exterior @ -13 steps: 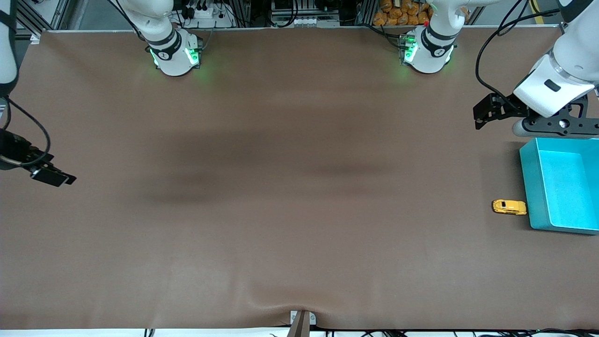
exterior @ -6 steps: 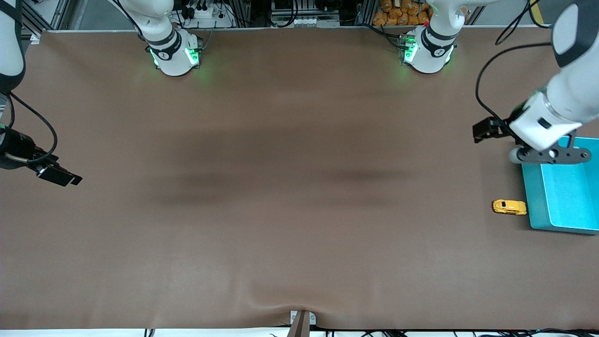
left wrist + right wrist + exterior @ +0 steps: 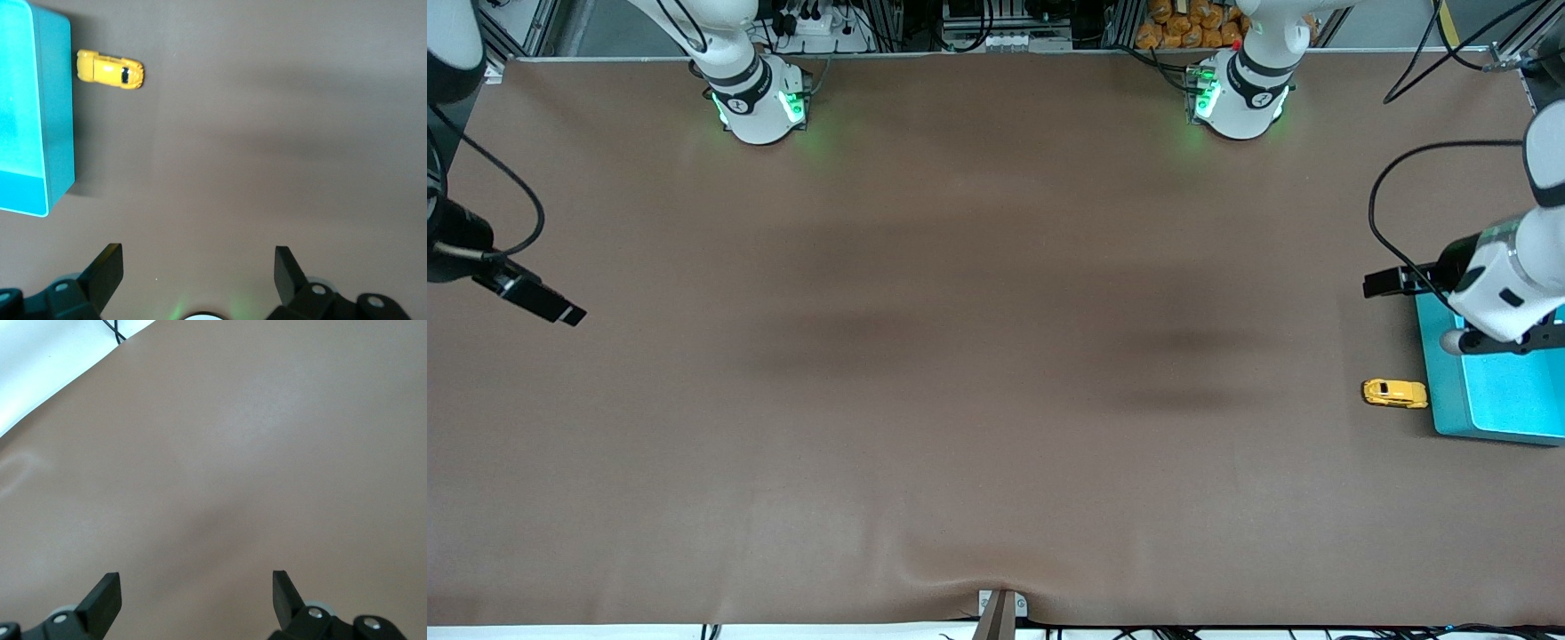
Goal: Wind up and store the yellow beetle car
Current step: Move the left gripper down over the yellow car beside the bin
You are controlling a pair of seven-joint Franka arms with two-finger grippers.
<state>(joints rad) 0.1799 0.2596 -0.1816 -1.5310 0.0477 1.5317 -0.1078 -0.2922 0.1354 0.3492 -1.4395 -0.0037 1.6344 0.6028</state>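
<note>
The yellow beetle car (image 3: 1394, 393) stands on the brown table, right beside the teal bin (image 3: 1449, 391) at the left arm's end. It also shows in the left wrist view (image 3: 109, 69), next to the bin's wall (image 3: 57, 113). My left gripper (image 3: 1498, 342) hangs over bare table by the bin's corner farther from the front camera, apart from the car. Its fingers are open and empty (image 3: 197, 270). My right gripper (image 3: 197, 593) is open and empty over bare table at the right arm's end.
The bin's inside shows empty where it is visible. The right arm's wrist (image 3: 525, 298) sits at the table's end, near the table edge (image 3: 60, 393). The arm bases (image 3: 760, 102) (image 3: 1240, 98) stand along the back.
The left gripper has moved from past the bin's farther wall to over bare table by the bin's farther corner, closer to the car. The right arm's wrist has shifted slightly. The car has not moved.
</note>
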